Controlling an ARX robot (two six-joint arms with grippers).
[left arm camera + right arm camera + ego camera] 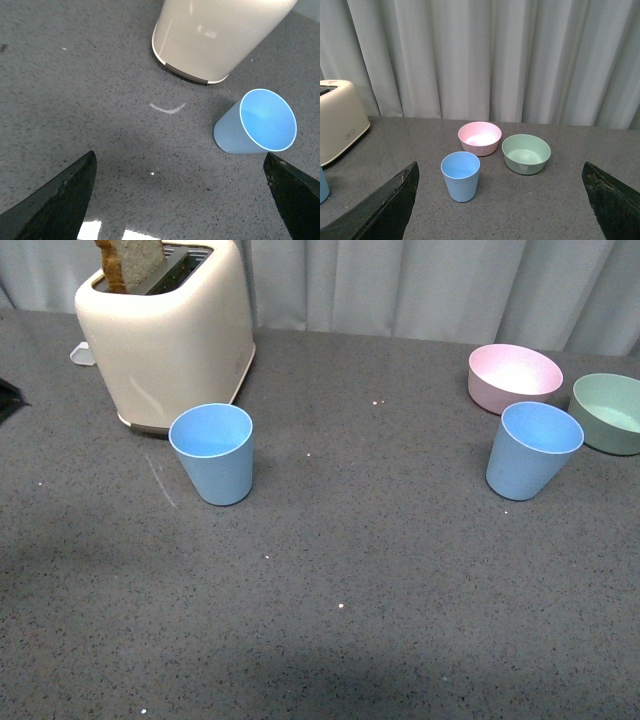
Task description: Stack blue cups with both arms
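- The left blue cup (pixel 212 455) stands upright on the grey surface (pixel 350 570), just in front of the cream toaster (pixel 165 330).
- The right blue cup (pixel 533 450) stands upright beside the pink bowl (pixel 514 377) and the green bowl (pixel 610 412).
- The left tool (pixel 180 155) is wide open and empty, near the left blue cup.
- The right tool (pixel 500 165) is wide open too, holding nothing.

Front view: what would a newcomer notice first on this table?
The cream toaster at the far left dominates, with a bread slice sticking out of its slot. On the grey table the left blue cup stands just in front of the toaster. The right blue cup stands far from it, beside the pink bowl and green bowl.
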